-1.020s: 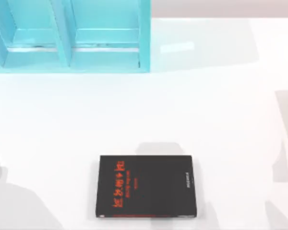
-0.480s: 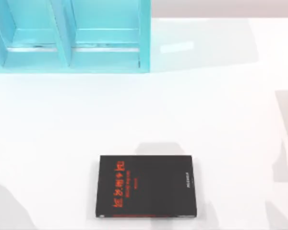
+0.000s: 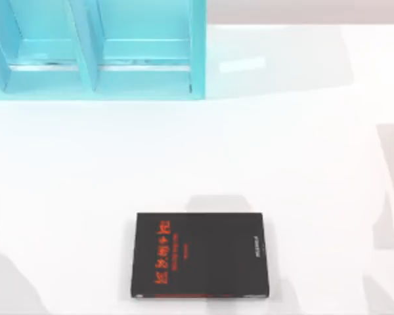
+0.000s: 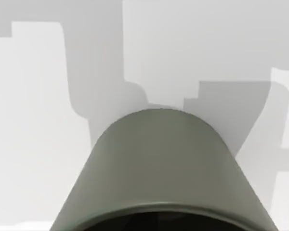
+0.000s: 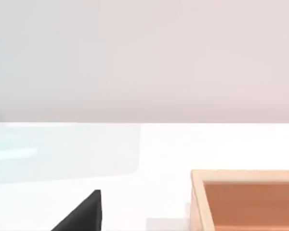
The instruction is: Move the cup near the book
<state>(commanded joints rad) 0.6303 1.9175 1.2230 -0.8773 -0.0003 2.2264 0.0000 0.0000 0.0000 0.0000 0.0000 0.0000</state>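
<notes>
One book (image 3: 200, 256) lies flat on the white table (image 3: 282, 164), at about six o'clock in the top view, close to the near edge. Its cover is black with red lettering toward its left side, a thin red line along its near edge, and a little white print toward its right side. At eleven o'clock, against the far edge, stands a turquoise shelf unit (image 3: 95, 49) with two open compartments side by side; it is well apart from the book.

From the left wrist view, the cup (image 4: 161, 168) looms very close to the camera: a dull grey-green cylinder with a plain matte wall, its dark opening just showing at the picture's lower edge. White table surface with grey shadows lies beyond it. The left claw's own fingers are hidden there, so I cannot tell whether they are spread or pinching the cup, nor can I tell where the cup sits relative to the book.

From the right wrist view, a black fingertip of the right claw shows at the lower edge, and a light wooden box (image 5: 245, 199) with an orange-brown inside sits apart from it. The right claw's state I cannot tell.
</notes>
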